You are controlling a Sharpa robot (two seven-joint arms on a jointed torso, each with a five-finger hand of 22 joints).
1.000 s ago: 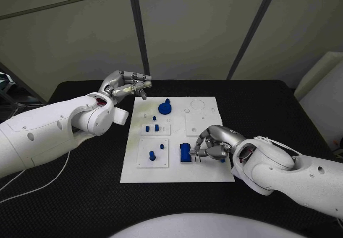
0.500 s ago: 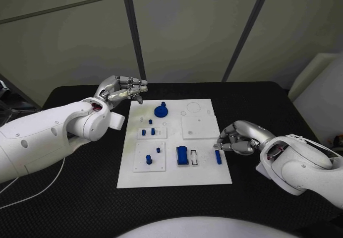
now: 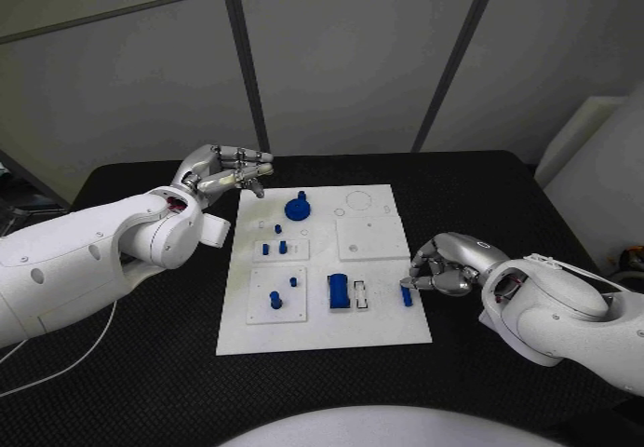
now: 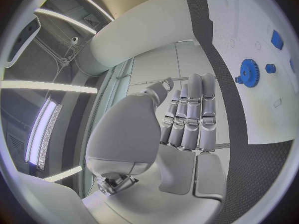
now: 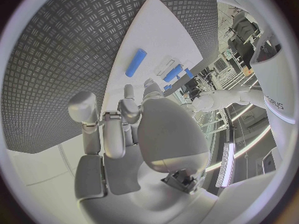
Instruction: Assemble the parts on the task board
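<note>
Right hand [image 3: 443, 265] empty, fingers curled, beside blue bar [image 3: 407, 295] on task board [image 3: 382, 326].

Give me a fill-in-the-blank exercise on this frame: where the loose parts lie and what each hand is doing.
1. The blue gear sits at the board's far end, nearest the robot's ____ hand.
2. The small blue bar lies flat on the task board beside the ____ hand's fingertips.
3. The left hand hovers off the board's far corner and holds ____.
4. The right hand, fingers curled, is at the board's ____ edge.

Missing words: left; right; nothing; right
</note>
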